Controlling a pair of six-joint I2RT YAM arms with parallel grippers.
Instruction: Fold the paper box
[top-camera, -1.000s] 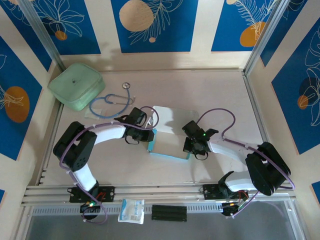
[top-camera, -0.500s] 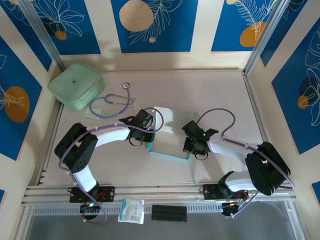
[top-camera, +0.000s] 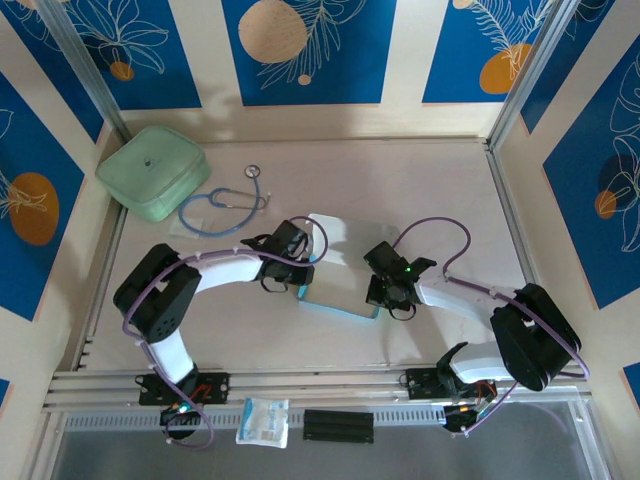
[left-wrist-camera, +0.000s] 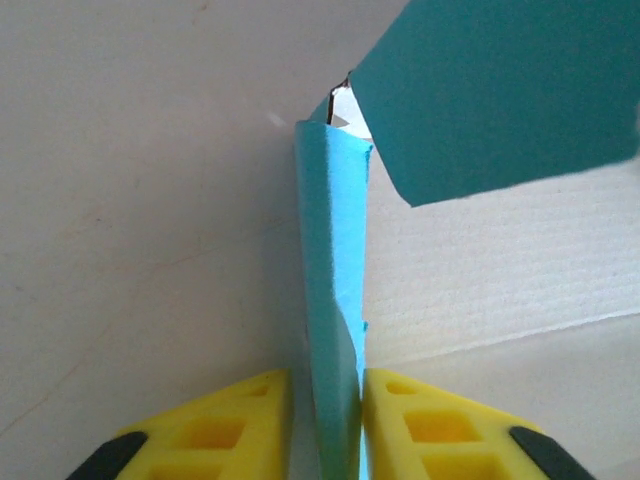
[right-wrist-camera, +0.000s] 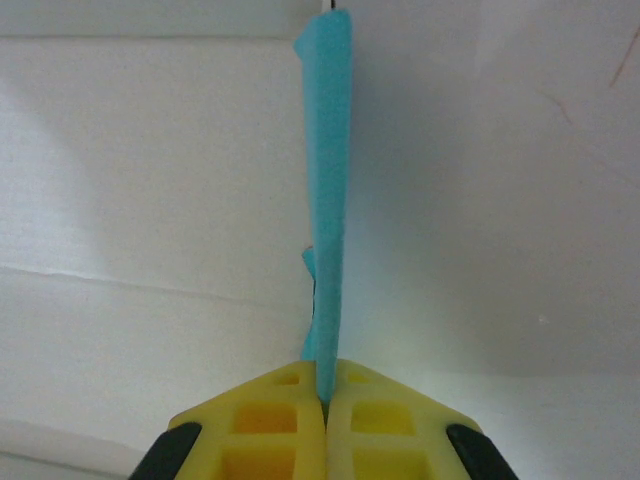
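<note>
The paper box (top-camera: 340, 272) lies at mid-table, white inside with light blue edges, its side walls raised. My left gripper (top-camera: 303, 268) sits at its left wall. In the left wrist view the gripper (left-wrist-camera: 327, 400) is slightly open around that upright blue wall (left-wrist-camera: 332, 250), and a blue flap (left-wrist-camera: 490, 100) hangs over the white floor beyond. My right gripper (top-camera: 377, 290) is at the box's right wall. In the right wrist view the yellow fingers (right-wrist-camera: 270, 420) of that gripper (right-wrist-camera: 325, 395) pinch the thin blue wall (right-wrist-camera: 328, 200) edge-on.
A pale green rounded case (top-camera: 153, 172) stands at the back left, with a blue stethoscope (top-camera: 225, 205) beside it. A small clear-white packet (top-camera: 263, 421) and a black strip (top-camera: 338, 425) lie on the near rail. Metal rails (top-camera: 505, 200) line the sides of the table.
My left gripper has moved a little to the right, carrying the box's left wall inward. The right arm has stayed still.
</note>
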